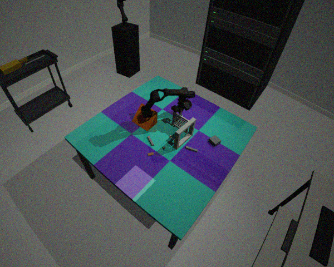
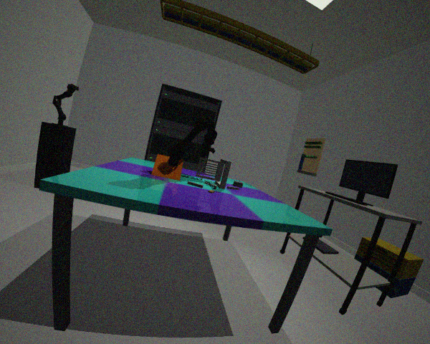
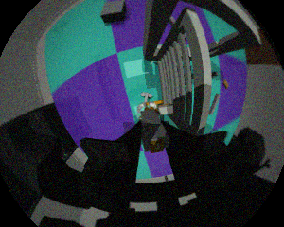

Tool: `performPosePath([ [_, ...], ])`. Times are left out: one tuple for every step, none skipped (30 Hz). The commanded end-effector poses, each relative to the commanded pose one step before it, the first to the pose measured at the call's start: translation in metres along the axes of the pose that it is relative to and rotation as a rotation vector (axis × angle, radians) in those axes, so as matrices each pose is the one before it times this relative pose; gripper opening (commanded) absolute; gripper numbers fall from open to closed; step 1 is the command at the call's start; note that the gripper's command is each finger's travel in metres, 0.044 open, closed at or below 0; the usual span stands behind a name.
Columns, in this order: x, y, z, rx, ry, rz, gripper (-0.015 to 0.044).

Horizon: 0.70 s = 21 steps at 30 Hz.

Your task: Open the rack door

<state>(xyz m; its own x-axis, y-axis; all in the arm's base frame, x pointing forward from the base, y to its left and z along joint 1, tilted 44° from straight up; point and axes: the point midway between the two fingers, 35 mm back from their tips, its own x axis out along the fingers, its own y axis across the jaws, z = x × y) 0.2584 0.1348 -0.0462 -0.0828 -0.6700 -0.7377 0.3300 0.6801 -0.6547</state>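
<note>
The grey rack frame [image 1: 177, 140] [image 2: 222, 174] stands upright on the checkered table [image 1: 187, 183] [image 2: 211, 207]. Its slatted door [image 1: 180, 120] [image 2: 211, 168] [image 3: 176, 71] stands swung far out from the frame, roughly square to it; the exact angle cannot be read. My gripper [image 1: 176, 110] [image 3: 150, 123] is at the door's free edge, shut on the handle. The handle is mostly hidden by the dark fingers, and its exact turn cannot be told. Light and orange pieces show at the fingertips in the wrist view.
The arm's orange base block [image 1: 150, 124] [image 2: 180, 170] is left of the door. A grey block [image 1: 214, 141] [image 3: 114, 11] and a grey bar [image 1: 191, 148] lie beyond the frame. Another bar [image 1: 150, 141] and a small tan block [image 1: 151, 153] [image 3: 225, 84] lie on the near side.
</note>
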Motion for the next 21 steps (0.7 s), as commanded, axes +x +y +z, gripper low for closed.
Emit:
performPosePath([
  [0.00014, 0.0028, 0.00085, 0.0271, 0.0049, -0.0001, 0.002],
  [0.0, 0.0, 0.0, 0.0, 0.0, 0.0, 0.002],
  [0.0, 0.0, 0.0, 0.0, 0.0, 0.0, 0.002],
  [0.0, 0.0, 0.0, 0.0, 0.0, 0.0, 0.002],
  [0.0, 0.0, 0.0, 0.0, 0.0, 0.0, 0.002],
  [0.0, 0.0, 0.0, 0.0, 0.0, 0.0, 0.002],
  [0.0, 0.0, 0.0, 0.0, 0.0, 0.0, 0.002],
  [0.0, 0.0, 0.0, 0.0, 0.0, 0.0, 0.002],
  [0.0, 0.0, 0.0, 0.0, 0.0, 0.0, 0.002],
  [0.0, 0.0, 0.0, 0.0, 0.0, 0.0, 0.002],
  [0.0, 0.0, 0.0, 0.0, 0.0, 0.0, 0.002],
  [0.0, 0.0, 0.0, 0.0, 0.0, 0.0, 0.0046],
  [0.0, 0.0, 0.0, 0.0, 0.0, 0.0, 0.0072],
  [0.0, 0.0, 0.0, 0.0, 0.0, 0.0, 0.0099],
  [0.0, 0.0, 0.0, 0.0, 0.0, 0.0, 0.0125],
  [0.0, 0.0, 0.0, 0.0, 0.0, 0.0, 0.0151],
  [0.0, 0.0, 0.0, 0.0, 0.0, 0.0, 0.0177],
  [0.0, 0.0, 0.0, 0.0, 0.0, 0.0, 0.0204],
  [0.0, 0.0, 0.0, 0.0, 0.0, 0.0, 0.023],
  [0.0, 0.0, 0.0, 0.0, 0.0, 0.0, 0.0256],
  [0.0, 0.0, 0.0, 0.0, 0.0, 0.0, 0.0282],
])
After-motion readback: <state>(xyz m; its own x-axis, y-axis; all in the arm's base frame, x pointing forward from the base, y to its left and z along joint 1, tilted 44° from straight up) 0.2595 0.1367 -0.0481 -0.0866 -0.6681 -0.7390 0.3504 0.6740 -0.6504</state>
